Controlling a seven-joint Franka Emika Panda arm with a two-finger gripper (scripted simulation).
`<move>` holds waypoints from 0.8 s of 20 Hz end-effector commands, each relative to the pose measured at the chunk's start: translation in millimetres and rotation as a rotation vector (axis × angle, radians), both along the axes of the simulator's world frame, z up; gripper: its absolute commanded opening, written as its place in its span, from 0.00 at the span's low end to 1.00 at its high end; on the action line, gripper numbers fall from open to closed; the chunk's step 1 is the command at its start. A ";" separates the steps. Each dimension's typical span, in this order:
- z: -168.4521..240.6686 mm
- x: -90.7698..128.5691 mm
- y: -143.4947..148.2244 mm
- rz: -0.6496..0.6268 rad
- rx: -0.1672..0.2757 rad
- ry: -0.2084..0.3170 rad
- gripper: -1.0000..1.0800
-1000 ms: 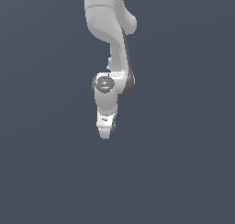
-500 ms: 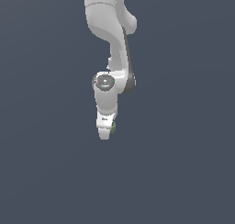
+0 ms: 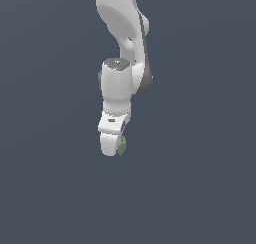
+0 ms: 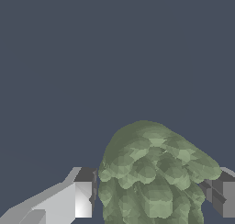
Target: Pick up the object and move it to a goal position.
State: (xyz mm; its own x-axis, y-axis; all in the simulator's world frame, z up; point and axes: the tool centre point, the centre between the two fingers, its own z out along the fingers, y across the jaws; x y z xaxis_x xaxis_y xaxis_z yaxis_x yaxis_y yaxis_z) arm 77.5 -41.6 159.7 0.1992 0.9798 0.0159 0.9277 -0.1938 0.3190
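The object (image 4: pixel 153 172) is an olive-green lumpy clump that fills the space between my two fingers in the wrist view, touching both pads. One white finger (image 4: pixel 69 198) and a grey finger (image 4: pixel 222 193) press on its sides. In the exterior view my white gripper (image 3: pixel 114 149) points down in the middle of the picture, and only a sliver of the object (image 3: pixel 122 146) shows at its tip, toward the exterior view's right. The gripper is shut on the object, and both are off the ground.
The white arm (image 3: pixel 122 48) comes down from the top of the exterior view. Around it lies only a plain dark blue-grey surface (image 3: pixel 200 188).
The gripper has risen toward the exterior camera, still carrying the object. Its hold has not changed.
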 end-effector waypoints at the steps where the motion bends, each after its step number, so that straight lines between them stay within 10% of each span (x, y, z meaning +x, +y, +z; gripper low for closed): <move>1: 42.2 22.5 1.0 -0.022 -0.010 -0.102 0.00; 16: 251.4 64.1 4.0 -0.130 -0.068 -0.563 0.00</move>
